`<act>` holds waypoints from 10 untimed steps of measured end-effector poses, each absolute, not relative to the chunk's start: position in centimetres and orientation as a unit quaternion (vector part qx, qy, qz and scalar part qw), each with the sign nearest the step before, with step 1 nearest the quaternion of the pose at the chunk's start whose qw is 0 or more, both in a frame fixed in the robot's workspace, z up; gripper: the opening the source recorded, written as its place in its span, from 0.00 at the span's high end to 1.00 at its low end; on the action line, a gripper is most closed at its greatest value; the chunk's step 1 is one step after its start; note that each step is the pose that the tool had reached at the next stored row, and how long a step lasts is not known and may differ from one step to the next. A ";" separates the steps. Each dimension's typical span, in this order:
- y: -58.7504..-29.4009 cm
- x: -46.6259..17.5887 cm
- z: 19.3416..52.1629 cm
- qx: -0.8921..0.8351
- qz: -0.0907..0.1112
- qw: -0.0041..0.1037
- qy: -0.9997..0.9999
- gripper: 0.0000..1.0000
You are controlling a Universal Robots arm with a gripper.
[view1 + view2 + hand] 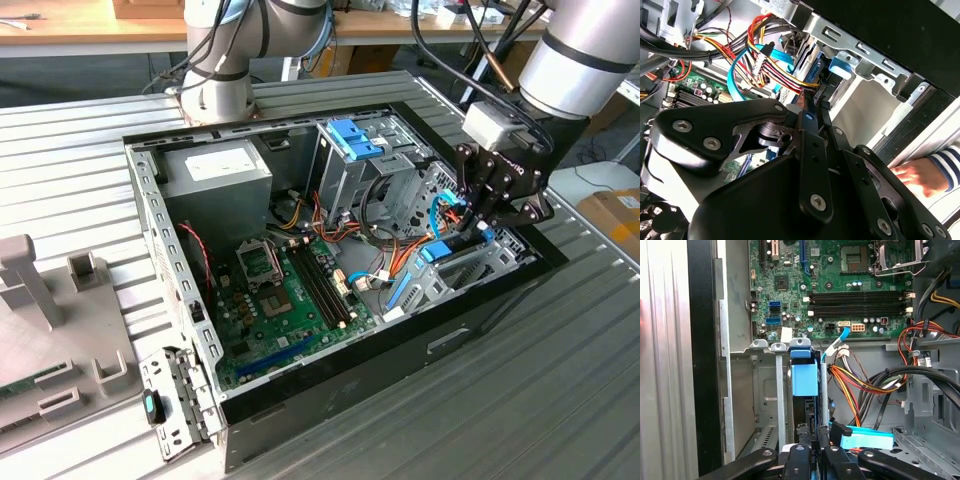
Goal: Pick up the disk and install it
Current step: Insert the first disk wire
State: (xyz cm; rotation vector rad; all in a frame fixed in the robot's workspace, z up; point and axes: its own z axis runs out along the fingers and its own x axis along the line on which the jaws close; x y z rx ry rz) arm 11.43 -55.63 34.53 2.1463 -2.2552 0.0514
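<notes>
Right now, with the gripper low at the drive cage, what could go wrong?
1. The disk stands in the narrow drive cage; a tilt could jam its blue rails.
2. Coloured cables run close beside the gripper and might snag.
3. A person's hand rests near the case edge, close to the arm.

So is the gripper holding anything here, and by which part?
The fingers look shut on the disk, pinching its outward edge while it stands edge-on in the metal cage.
</notes>
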 end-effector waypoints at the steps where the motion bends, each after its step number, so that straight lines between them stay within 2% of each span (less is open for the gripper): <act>1: -55.6 11.4 34.8 0.689 0.016 0.014 -0.724 0.83; 4: -55.7 11.4 34.8 0.689 0.011 0.009 -0.724 0.83; 10: -56.2 11.4 34.3 0.689 0.010 0.007 -0.724 0.83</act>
